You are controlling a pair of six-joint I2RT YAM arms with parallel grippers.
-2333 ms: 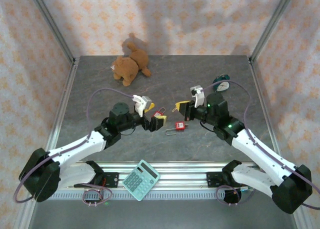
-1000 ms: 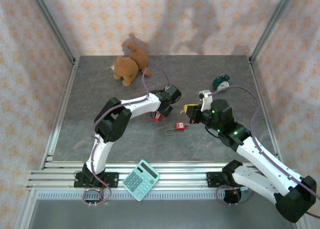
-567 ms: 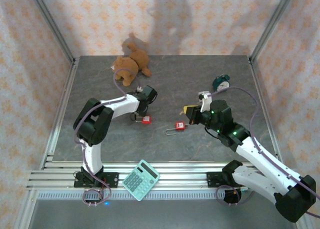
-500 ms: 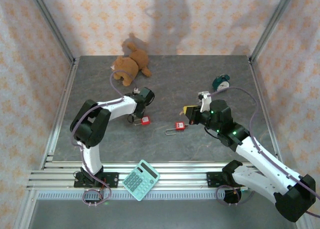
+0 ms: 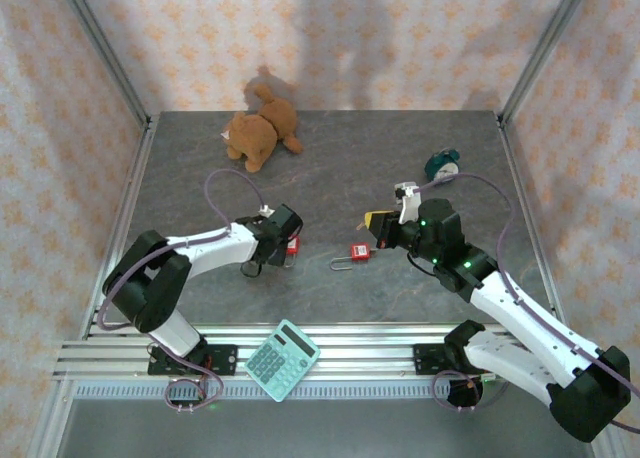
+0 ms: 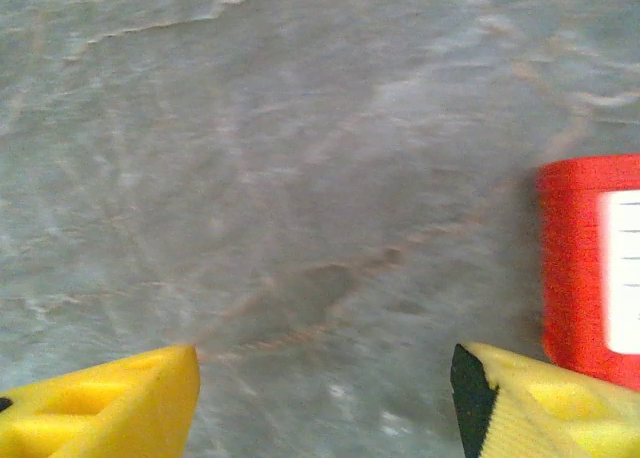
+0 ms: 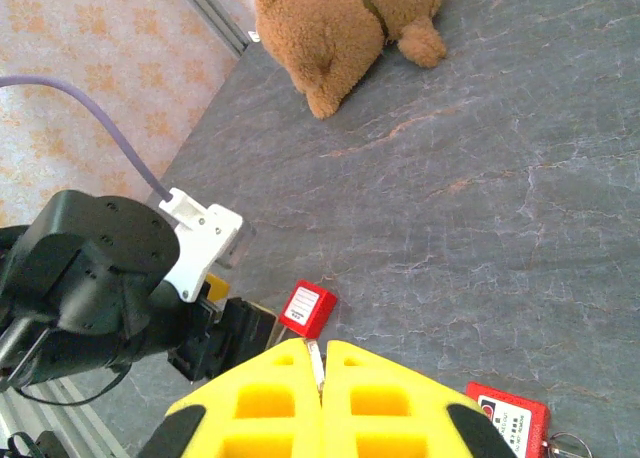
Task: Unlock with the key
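Note:
A red padlock (image 5: pixel 292 245) lies on the grey table beside my left gripper (image 5: pixel 277 251). In the left wrist view the left gripper (image 6: pixel 325 383) stands open just above the table, bare stone between its yellow fingertips (image 6: pixel 130 398). The padlock (image 6: pixel 590 268) sits just outside the right fingertip. A second red padlock (image 5: pixel 358 251), its steel shackle pointing left, lies further right. My right gripper (image 5: pixel 374 221) hovers above it, shut on the key (image 7: pixel 316 363), whose thin metal blade sticks out between the yellow fingers. The right wrist view takes in both padlocks (image 7: pixel 308 309) (image 7: pixel 507 418).
A brown teddy bear (image 5: pixel 260 133) lies at the back left. A teal object (image 5: pixel 442 164) sits at the back right. A green calculator (image 5: pixel 283 359) rests on the front rail. Metal frame posts and patterned walls enclose the table.
The left arm swung from the table's middle leftward and toward the near side. The red padlock beside it shifted left with it. The left jaws have narrowed. The right arm has barely moved.

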